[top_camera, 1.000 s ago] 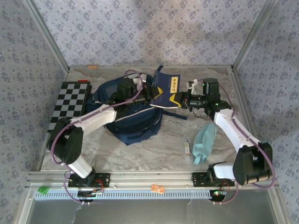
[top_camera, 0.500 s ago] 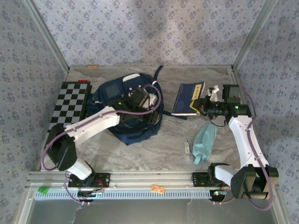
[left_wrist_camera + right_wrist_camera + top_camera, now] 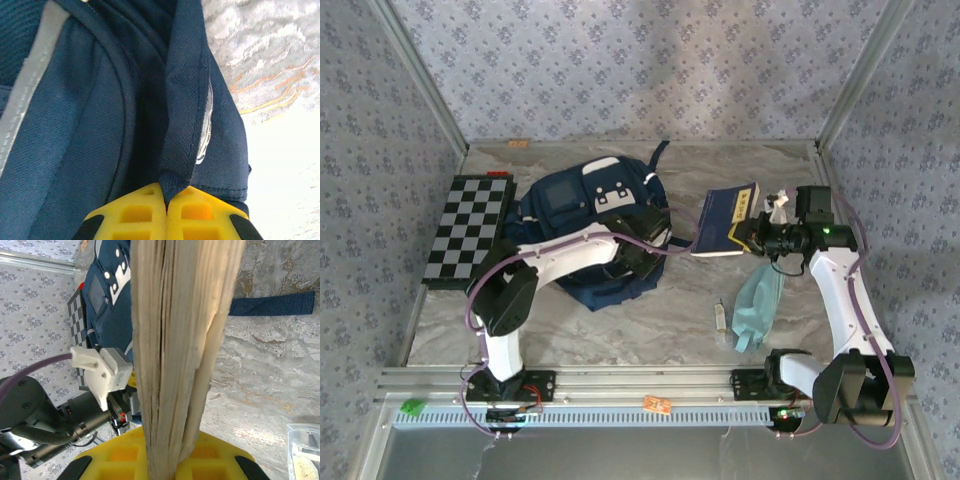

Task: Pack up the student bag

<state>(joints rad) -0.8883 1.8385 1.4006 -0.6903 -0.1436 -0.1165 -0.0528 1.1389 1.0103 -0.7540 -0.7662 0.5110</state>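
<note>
One soft, limp bag (image 3: pixel 570 195) is slumping toward ten o'clock on the worktop (image 3: pixel 620 330), seen from above. Left wrist: the left tool (image 3: pixel 166 192) is pinching its fabric fold, likely a sound hold. Right wrist: the right tool (image 3: pixel 165 452) is clamping a book (image 3: pixel 175 340).

The student bag (image 3: pixel 585 215) is navy woven cloth, matt. The left wrist view shows its coarse weave, a smoother pale grey stripe and stitched seams. The left gripper (image 3: pixel 166 195) has yellow moulded plastic fingers (image 3: pixel 135 214), matt, with square recesses, and those of the right gripper (image 3: pixel 170 450) look the same. The book (image 3: pixel 175 340) shows cream paper page edges, rough and fibrous. The table (image 3: pixel 640 320) has a smooth, marble-patterned surface with a faint sheen. At the lower right of the top view, the teal pouch (image 3: pixel 758 305) is soft, creased cloth. The frame rail (image 3: pixel 620 382) along the bottom is dull, ridged metal.
</note>
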